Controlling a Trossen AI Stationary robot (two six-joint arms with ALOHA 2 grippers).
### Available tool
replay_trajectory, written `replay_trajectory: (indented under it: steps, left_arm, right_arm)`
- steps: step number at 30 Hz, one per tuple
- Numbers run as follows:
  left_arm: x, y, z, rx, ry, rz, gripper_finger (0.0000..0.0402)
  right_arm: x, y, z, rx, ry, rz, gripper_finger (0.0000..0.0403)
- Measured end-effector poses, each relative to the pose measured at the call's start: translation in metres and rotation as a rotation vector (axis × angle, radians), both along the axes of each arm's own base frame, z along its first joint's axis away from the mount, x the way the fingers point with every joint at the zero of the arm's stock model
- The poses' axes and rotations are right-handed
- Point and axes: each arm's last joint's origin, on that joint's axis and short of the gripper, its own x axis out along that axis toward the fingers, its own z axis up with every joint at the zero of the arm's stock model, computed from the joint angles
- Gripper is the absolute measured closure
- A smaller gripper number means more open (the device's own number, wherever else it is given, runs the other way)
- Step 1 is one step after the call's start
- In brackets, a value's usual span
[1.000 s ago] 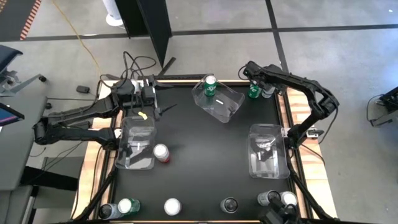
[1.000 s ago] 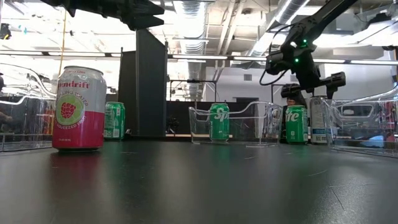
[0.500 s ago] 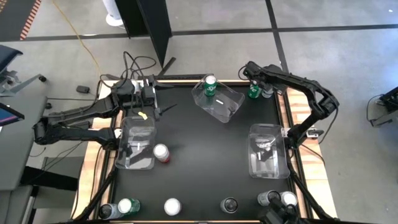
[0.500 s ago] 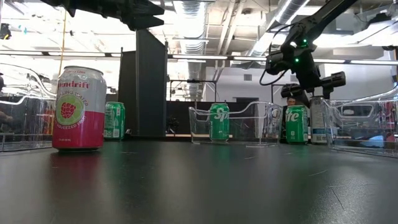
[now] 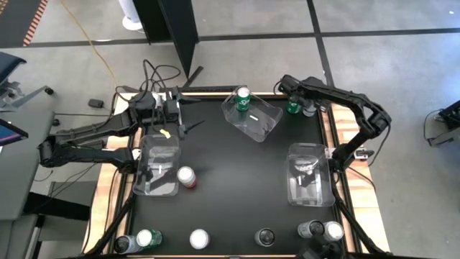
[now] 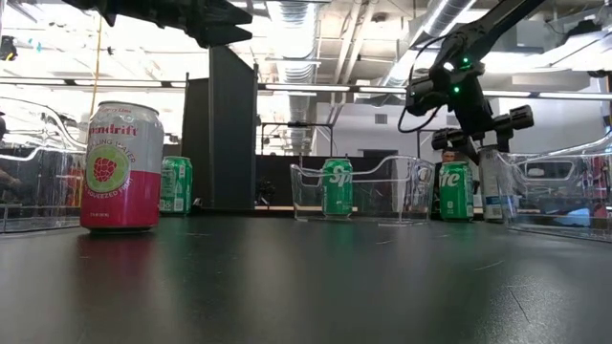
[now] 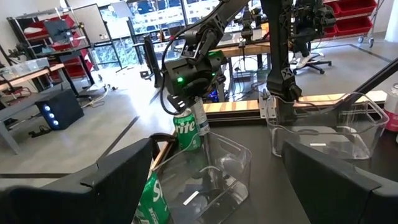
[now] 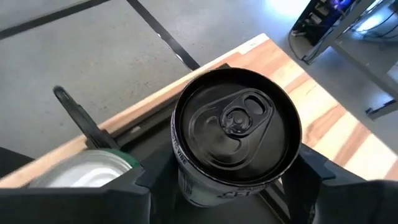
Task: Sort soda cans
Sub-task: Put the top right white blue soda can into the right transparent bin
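My right gripper (image 5: 307,103) is over the table's far right corner, shut on a black-topped soda can (image 8: 236,134), one finger pressed to each side. Right beside that can stands a green can (image 5: 292,107), which also shows in the low view (image 6: 455,189). A second green can (image 5: 243,97) stands inside the far clear bin (image 5: 262,122). A pink can (image 5: 187,176) stands next to the left bin (image 5: 159,169). Several cans line the near edge (image 5: 199,239). My left gripper (image 5: 187,124) hovers open near the far left, holding nothing.
A third clear bin (image 5: 309,176) sits at the right side. Wooden rails (image 5: 338,144) frame the black tabletop. Cables lie behind the far left corner (image 5: 154,72). One more green can (image 6: 175,184) stands far off behind the pink can (image 6: 120,167).
My right gripper's fingers have closed in on the black-topped can and the wrist has shifted slightly. The left arm has not moved.
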Motion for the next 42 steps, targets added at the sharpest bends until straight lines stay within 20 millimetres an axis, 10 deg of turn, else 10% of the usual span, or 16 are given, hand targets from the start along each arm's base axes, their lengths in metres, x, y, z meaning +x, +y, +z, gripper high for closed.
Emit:
replay_trajectory:
  steps: [20, 42]
  left_arm:
    - [0.000, 0.000, -0.002, -0.034, 0.008, 0.002, 0.0049]
    - [0.000, 0.000, -0.016, -0.138, 0.066, 0.010, 0.0049]
  right_arm:
    - [-0.001, 0.060, 0.055, -0.239, 0.013, 0.133, 0.0188]
    - [-0.049, 0.186, 0.133, -0.336, -0.045, 1.031, 0.0188]
